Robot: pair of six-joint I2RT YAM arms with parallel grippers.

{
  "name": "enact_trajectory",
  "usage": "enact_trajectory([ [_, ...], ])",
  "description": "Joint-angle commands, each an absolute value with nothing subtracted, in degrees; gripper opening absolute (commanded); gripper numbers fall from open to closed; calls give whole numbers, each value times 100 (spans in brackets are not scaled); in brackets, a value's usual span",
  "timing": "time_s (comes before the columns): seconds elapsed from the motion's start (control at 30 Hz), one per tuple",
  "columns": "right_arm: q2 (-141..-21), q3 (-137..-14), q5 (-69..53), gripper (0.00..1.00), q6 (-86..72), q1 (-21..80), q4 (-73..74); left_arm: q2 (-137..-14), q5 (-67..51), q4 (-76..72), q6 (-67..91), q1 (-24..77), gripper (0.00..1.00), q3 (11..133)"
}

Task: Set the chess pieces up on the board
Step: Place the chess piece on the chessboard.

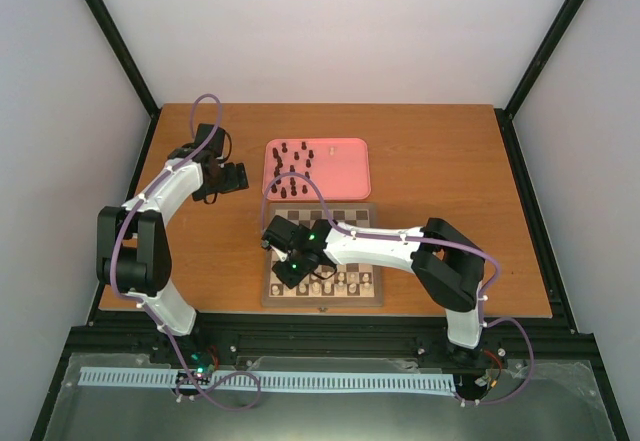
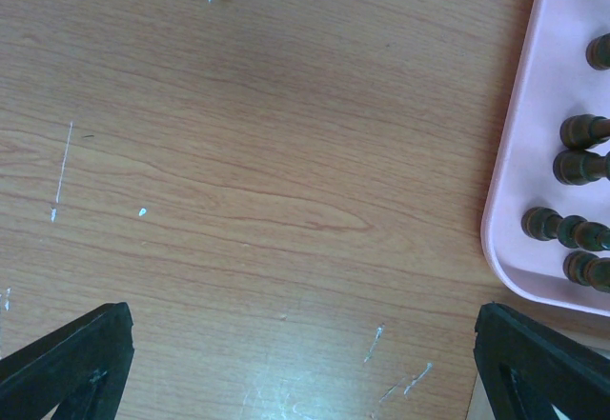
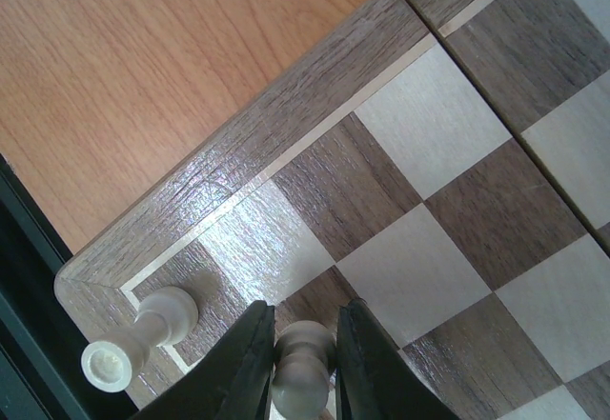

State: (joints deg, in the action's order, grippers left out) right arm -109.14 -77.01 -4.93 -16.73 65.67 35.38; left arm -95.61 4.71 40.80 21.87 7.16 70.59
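seating a white piece by the board's corner

we are holding the right gripper [image 3: 305, 317] low over the near-left corner of the board [image 3: 286, 106], because white's rows are being built from that edge. a corner piece [image 3: 143, 339] is already standing on the corner square, and we are dealing with a white piece [image 3: 303, 368] on a square next to it. the jaws are standing narrowly apart, one on each side of that piece and hugging it closely. we cannot tell whether they are pinching it or merely flanking it, and its base is hiding behind the fingers.

we are keeping the left gripper [image 2: 303, 344] out of the way, its fingers spread wide and holding nothing. it is hovering over bare table [image 2: 238, 153] beside the tray [image 2: 515, 201], where the dark pieces [image 2: 581, 132] are waiting, well apart from the board.
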Motion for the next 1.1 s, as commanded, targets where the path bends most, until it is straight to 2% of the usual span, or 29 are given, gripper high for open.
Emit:
enact_trajectory([
  [0.0,-10995,-7800,-418,20,-1616,6629,3595,-9606,466,4017,2171,739,100,7139],
  [0.33,-10991,-7792,-426,21,-1636,6631,3603,-9609,466,4019,2178,738,100,7152],
  [0.43,-10991,-7787,-437,24,-1644,6629,3599,-9606,467,4024,2176,738,100,7146],
  [0.73,-10959,-7831,-248,25,-1642,6627,3627,-9609,450,4023,2187,738,100,7171],
  [1.07,-10960,-8100,-86,31,-1487,6607,3747,-9619,436,4073,2179,738,100,7247],
])
